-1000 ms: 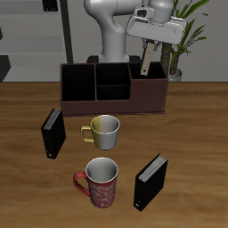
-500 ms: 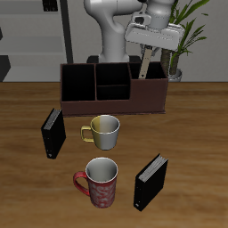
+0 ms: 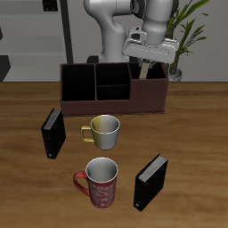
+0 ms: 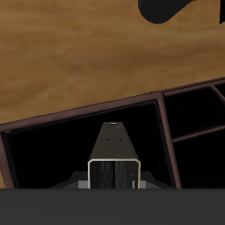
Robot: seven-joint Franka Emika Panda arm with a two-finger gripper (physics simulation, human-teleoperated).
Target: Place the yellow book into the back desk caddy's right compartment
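Nearest the table's front edge stand a red patterned ceramic mug (image 3: 100,181) and, at its 3 o'clock, a thick matte black book (image 3: 150,182); farther back are a glossy yellow-handled metallic mug (image 3: 103,132) and a second black book (image 3: 53,133) at its 9 o'clock. Behind them, the long dark-brown wooden back desk caddy (image 3: 113,104) holds the slim yellow book (image 3: 143,69) upright in its black-lined right compartment (image 3: 150,92). The gripper (image 3: 145,65) is clamped on the book's top edge, just above the caddy.

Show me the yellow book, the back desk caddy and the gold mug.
yellow book (image 4: 114,149): wrist view, top edge.
back desk caddy (image 3: 150,96): exterior view, reddish-brown front.
gold mug (image 3: 107,134): exterior view, outer wall.
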